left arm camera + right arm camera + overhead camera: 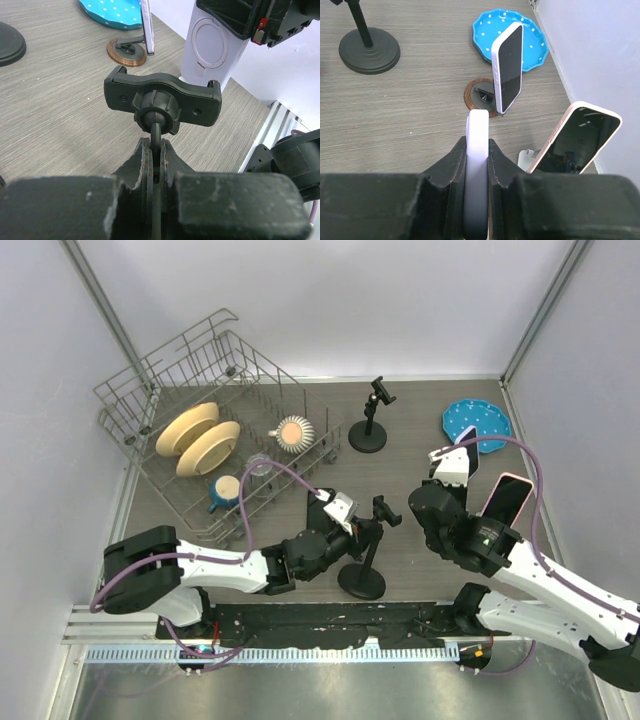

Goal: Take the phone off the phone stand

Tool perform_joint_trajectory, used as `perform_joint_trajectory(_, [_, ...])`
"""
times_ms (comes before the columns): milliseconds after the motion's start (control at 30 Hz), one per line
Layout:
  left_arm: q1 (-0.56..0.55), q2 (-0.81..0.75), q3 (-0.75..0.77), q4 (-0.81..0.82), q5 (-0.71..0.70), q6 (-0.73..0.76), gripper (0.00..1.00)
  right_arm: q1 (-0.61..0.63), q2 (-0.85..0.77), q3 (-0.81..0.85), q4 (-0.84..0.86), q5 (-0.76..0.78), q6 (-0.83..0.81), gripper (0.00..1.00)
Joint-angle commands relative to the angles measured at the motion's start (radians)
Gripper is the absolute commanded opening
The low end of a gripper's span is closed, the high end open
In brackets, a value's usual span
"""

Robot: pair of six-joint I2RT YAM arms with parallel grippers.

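three phones (507, 67) (577, 137) (477, 150), two black pole stands (367, 437) (361, 582), one blue plate (478, 422), one dish rack (250, 370).

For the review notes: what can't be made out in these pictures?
1. Screen side of the pale lilac phone: right wrist view shows only its edge in the right gripper, left wrist view only its back.
2. Lower end of the pink-edged phone: right wrist view, cut off by that gripper; top view, behind the right arm.
3. Whether the blue mug in the wire rack holds anything: top view, too small.
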Motion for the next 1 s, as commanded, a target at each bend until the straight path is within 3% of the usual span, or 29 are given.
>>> perform_joint_trajectory(0, [0.000, -0.025, -0.018, 0.050, -0.030, 0.036, 0.00, 0.003, -0.038, 0.025, 0.083, 0.025, -0.053, 0.01])
perform_joint_trajectory(267, [0.022, -0.004, 0.011, 0.147, 0.002, 0.162, 0.00, 0.003, -0.215, -0.036, 0.236, -0.123, -0.171, 0.01])
perform_joint_trajectory(467, [0.107, 0.079, 0.091, 0.302, 0.126, 0.262, 0.00, 0.003, -0.329, -0.085, 0.304, -0.190, -0.215, 0.01])
perform_joint_trajectory(700, [0.264, 0.240, 0.291, 0.362, 0.278, 0.224, 0.00, 0.003, -0.387, -0.114, 0.330, -0.200, -0.223, 0.01])
perform_joint_trajectory(967, [0.417, 0.558, 0.581, 0.443, 0.415, 0.159, 0.00, 0.005, -0.417, -0.119, 0.334, -0.216, -0.219, 0.01])
